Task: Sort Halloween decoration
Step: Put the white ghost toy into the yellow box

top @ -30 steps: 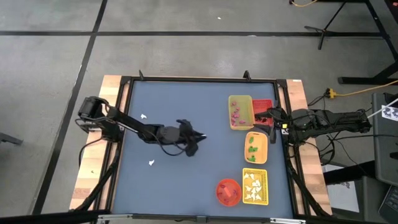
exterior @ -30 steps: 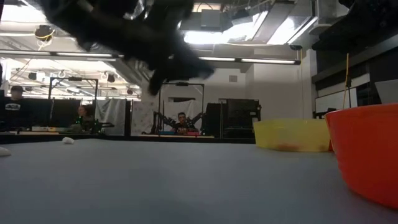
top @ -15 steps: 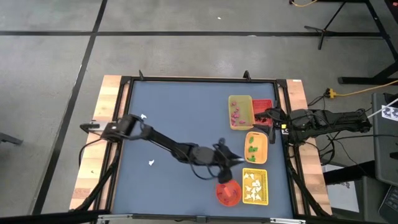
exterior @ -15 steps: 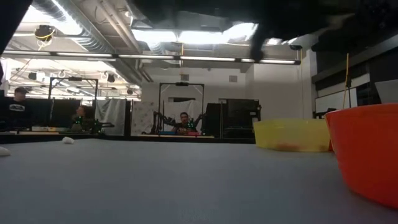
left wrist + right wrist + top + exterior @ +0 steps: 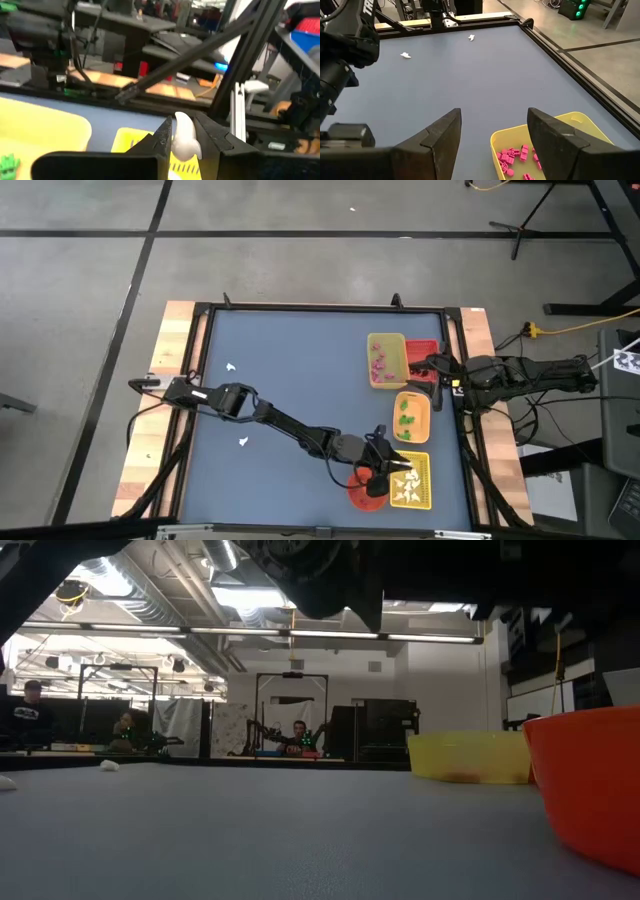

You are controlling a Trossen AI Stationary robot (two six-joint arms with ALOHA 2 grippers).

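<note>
My left gripper (image 5: 398, 467) reaches across the table to the near right corner. It is shut on a small white ghost piece (image 5: 184, 136) of the Halloween decoration, above the yellow tray of white pieces (image 5: 411, 480) and beside the red-orange bowl (image 5: 362, 490). Two more white pieces (image 5: 231, 366) (image 5: 243, 442) lie flat on the blue table top at the left. My right gripper (image 5: 492, 137) waits open at the table's right edge, over the yellow tray of pink pieces (image 5: 520, 155). My left gripper pinches the white ghost piece between its two fingers (image 5: 162, 139), with the piece's rounded top (image 5: 182, 120) standing up above the fingertips. The fingers lie about level and come from the table's left. The piece is lifted clear, above the yellow tray's rim (image 5: 129, 137).
An orange tray with green pieces (image 5: 411, 417) and a red tray (image 5: 424, 350) stand along the right side. The bowl (image 5: 590, 790) and a yellow tray (image 5: 470, 757) fill the low view's right. The wide blue table top (image 5: 300, 370) lies between the loose pieces and the trays.
My left gripper has swept from the table's middle toward the right and near edges, stretching the arm out and rolling a little. It now stands by the bowl and the tray of white pieces, still shut on the ghost piece.
</note>
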